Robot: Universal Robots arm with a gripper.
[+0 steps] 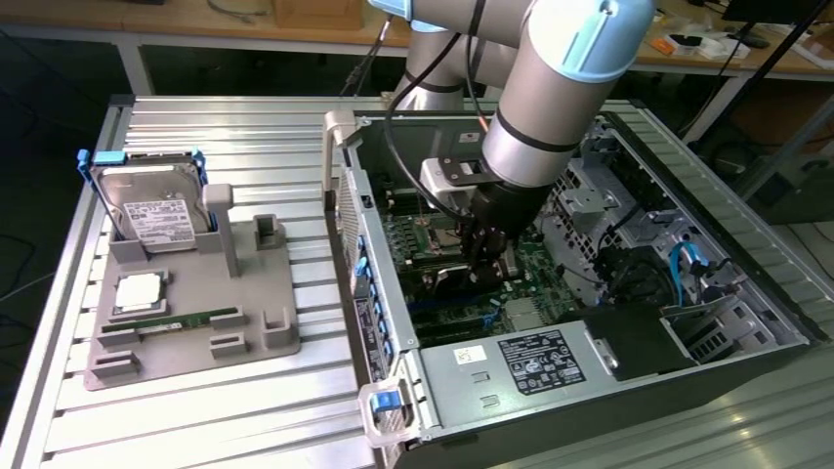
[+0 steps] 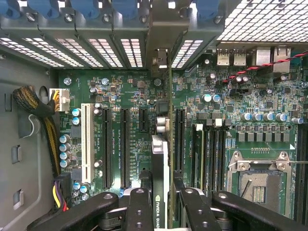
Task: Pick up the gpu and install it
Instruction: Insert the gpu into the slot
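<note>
Closest to you in the wrist view, the gripper [image 2: 166,214] is clenched on the gpu [image 2: 160,159], with black fingers [image 2: 139,211] either side of its top edge. You're seeing the card edge-on: thin, dark, upright, w/ white-on-black maker's lettering at the near end. It runs straight away from the jaws over the green motherboard [image 2: 130,96], between two long black slots [image 2: 124,144]. Its silver end bracket [image 2: 161,60] sits by the gap in the vented rear slot covers [image 2: 115,50]. So pickup is done and you're in the install step, imo. Can't tell if the edge connector is in its slot yet, as the card hides it. Seating calls for the card kept vertical, the edge square over the slot and the bracket lined up w/ that rear gap, then straight pressure, no twist. In the exterior view the arm reaches down into the open pc case [image 1: 729,254]. The gripper [image 1: 485,259] is low over the board.
</note>
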